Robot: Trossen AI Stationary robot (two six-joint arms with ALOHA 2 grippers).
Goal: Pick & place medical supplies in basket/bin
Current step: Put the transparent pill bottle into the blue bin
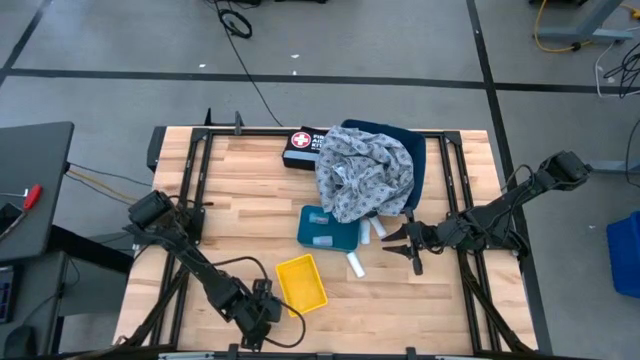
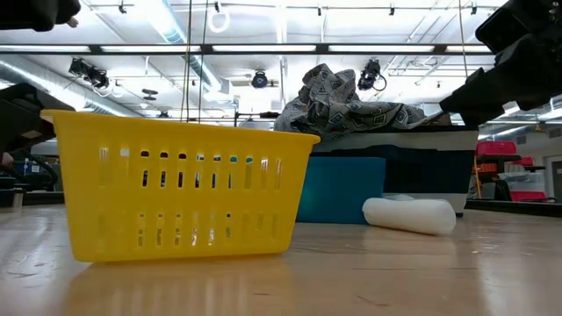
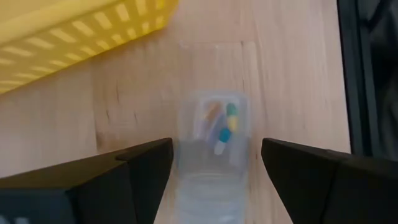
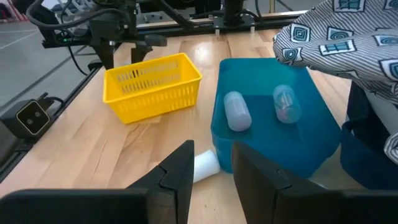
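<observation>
My left gripper [image 3: 216,163] is open near the table's near edge, beside the yellow basket [image 1: 300,282]. Its fingers stand on either side of a small clear bottle of coloured pills [image 3: 219,127] that lies flat on the wood; a narrow gap shows on each side. My right gripper [image 4: 212,163] is open by a narrow gap and hovers right of the blue bin [image 4: 273,134]. A white roll [image 4: 205,165] lies on the table at the bin's foot, just beyond its fingertips. Two clear vials [image 4: 236,112] lie in the bin. The grey patterned cloth [image 1: 365,175] is heaped in a dark blue bin [image 1: 385,133].
A black and red first-aid pouch [image 1: 300,146] lies at the far edge beside the cloth. Two more white rolls [image 1: 372,230] lie between the bin and my right gripper [image 1: 400,245]. Black rails [image 1: 190,190] run along both table sides.
</observation>
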